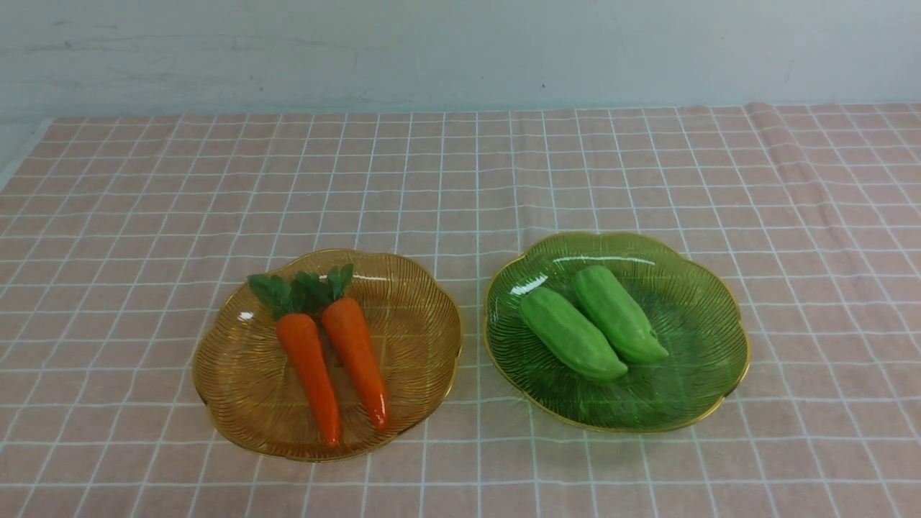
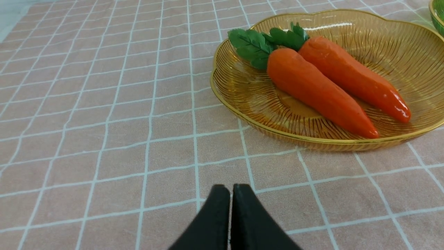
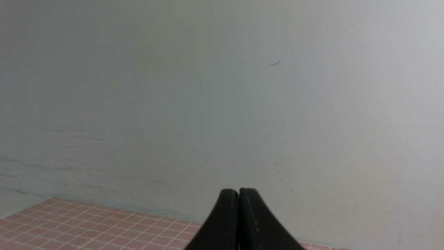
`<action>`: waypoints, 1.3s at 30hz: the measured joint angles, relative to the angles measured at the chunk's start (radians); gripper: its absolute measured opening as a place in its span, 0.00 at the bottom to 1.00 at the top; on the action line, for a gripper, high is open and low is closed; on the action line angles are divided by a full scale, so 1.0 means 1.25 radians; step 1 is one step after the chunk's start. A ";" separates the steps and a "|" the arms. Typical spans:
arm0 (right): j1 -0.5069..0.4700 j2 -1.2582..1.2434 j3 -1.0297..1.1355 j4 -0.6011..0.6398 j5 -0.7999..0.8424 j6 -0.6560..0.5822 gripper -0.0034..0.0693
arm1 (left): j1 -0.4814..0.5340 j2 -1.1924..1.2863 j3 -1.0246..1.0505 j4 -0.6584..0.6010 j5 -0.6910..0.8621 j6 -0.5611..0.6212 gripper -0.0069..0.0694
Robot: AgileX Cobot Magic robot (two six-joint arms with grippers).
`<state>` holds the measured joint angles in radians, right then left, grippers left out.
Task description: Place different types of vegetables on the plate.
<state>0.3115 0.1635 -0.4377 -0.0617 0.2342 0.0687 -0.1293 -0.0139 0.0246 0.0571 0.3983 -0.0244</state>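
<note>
Black left gripper (image 2: 230, 194) and right gripper (image 3: 238, 198): both pinched closed, empty. Two carrots (image 1: 332, 360) sit on amber plate (image 1: 424, 360), two gourds (image 1: 593, 324) on green plate (image 1: 712, 374). We judge them light, rigid, slick; grab mid-body. Right wrist view sees only wall (image 3: 222, 86) and cloth; front shows both plates.

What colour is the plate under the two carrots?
Amber plate, gold-rimmed; clearest in the left wrist view.

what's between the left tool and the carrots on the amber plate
Nothing visible. Only bare checked cloth lies between the shut left tool and the amber plate; its low rim is the only edge before the two carrots.
</note>
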 joint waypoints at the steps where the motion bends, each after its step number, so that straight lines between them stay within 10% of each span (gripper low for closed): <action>1: -0.012 -0.009 0.009 0.000 0.004 0.000 0.03 | 0.000 0.000 0.000 0.000 0.000 0.000 0.09; 14: -0.276 -0.133 0.369 -0.018 0.073 0.000 0.03 | 0.000 0.000 0.000 0.000 -0.001 0.000 0.09; 39: -0.283 -0.138 0.372 0.002 0.126 0.016 0.03 | 0.000 0.000 0.000 0.000 -0.001 0.000 0.09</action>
<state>-0.0425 -0.0092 0.0269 -0.0591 0.3912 0.0881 -0.1293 -0.0139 0.0246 0.0571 0.3975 -0.0244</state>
